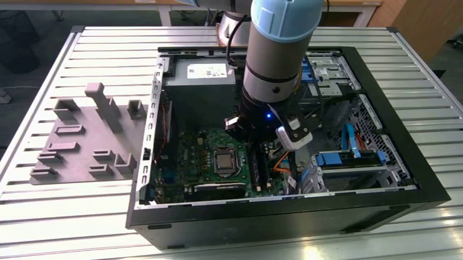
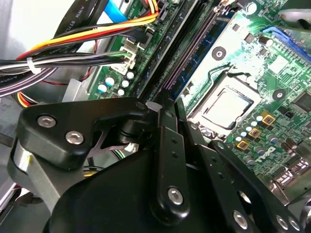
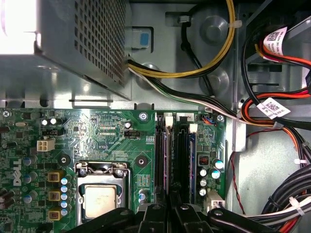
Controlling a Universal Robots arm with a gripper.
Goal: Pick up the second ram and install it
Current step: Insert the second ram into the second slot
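Slatted table (image 1: 108,216) carries the open computer case (image 1: 405,179); gripper (image 3: 171,206) hovers over the motherboard's (image 3: 116,141) slots, jaws nearly closed.

Bright overhead light glares off the motherboard (image 2: 228,53).

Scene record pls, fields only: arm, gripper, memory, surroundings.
arm: reaches down into the open computer case
gripper: right over the memory slots of the motherboard
memory: one stick stands in a slot; cannot tell whether it is the second
beside slots: processor socket
outside case: grey fixture on the table, at the exterior view's left
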